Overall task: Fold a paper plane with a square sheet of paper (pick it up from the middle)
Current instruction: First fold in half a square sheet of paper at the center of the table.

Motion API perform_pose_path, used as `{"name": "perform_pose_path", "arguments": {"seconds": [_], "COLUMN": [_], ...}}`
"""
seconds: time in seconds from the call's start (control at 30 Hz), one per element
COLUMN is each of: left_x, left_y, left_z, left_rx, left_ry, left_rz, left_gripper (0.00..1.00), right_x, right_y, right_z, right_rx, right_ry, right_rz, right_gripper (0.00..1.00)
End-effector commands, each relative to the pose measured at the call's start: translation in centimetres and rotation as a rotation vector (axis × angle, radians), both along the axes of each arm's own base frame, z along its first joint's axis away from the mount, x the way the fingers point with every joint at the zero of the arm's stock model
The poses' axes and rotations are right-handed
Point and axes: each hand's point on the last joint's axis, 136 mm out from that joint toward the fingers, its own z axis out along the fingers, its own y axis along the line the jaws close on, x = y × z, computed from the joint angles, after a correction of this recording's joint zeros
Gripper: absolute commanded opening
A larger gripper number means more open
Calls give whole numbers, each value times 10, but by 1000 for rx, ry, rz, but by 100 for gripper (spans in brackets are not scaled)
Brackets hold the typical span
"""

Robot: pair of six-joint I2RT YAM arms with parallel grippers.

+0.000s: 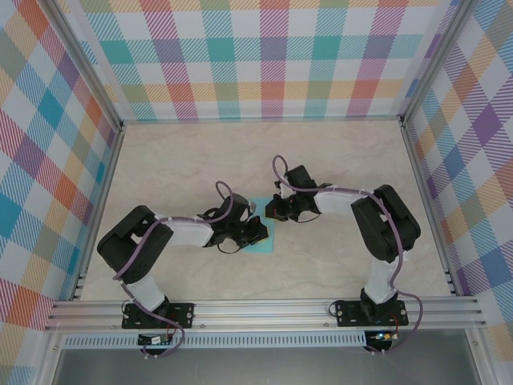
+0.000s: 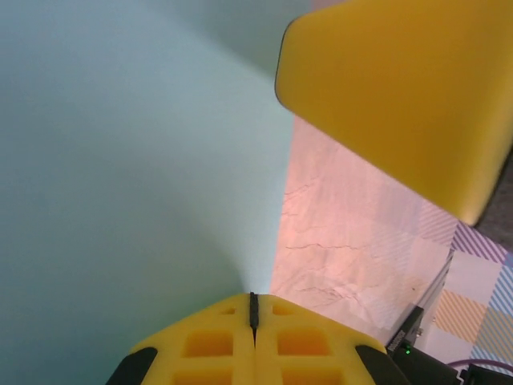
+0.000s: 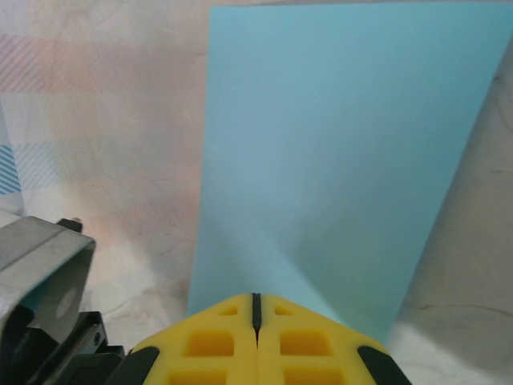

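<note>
Turquoise square sheet of paper (image 3: 337,144) lies under closed left gripper (image 2: 253,298) and closed right gripper (image 3: 256,298).

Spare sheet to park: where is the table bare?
Bare: the far strip of table by the back wall; the near patch between the arm bases. Crowded: the middle, where left gripper and right gripper are over the square sheet of paper.
</note>
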Motion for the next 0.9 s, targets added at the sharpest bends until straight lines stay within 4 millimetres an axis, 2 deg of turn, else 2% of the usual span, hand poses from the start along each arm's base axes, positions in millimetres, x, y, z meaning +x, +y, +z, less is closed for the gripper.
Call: {"name": "perform_pose_path", "arguments": {"seconds": [0.0, 0.3, 0.5, 0.7, 0.87], "left_x": [3, 11, 13, 5, -5], "left_y": [-9, -17, -13, -3, 9], "left_z": [4, 12, -5, -22, -32], "left_rx": [-8, -26, 28, 88, 148], "left_ry": [-17, -48, -6, 45, 91], "left_rz": [-4, -12, 12, 25, 37], "left_gripper": [0, 0, 0, 0, 0], "right_x": [-3, -6, -7, -7, 2], "right_y": [0, -6, -7, -8, -14], "right_z": [-10, -28, -31, -31, -31], "right_rx": [-3, -32, -28, -23, -17], "right_ry": [8, 29, 32, 19, -1], "right_rz": [53, 56, 56, 67, 52], "right_gripper": [0, 0, 0, 0, 0]}}
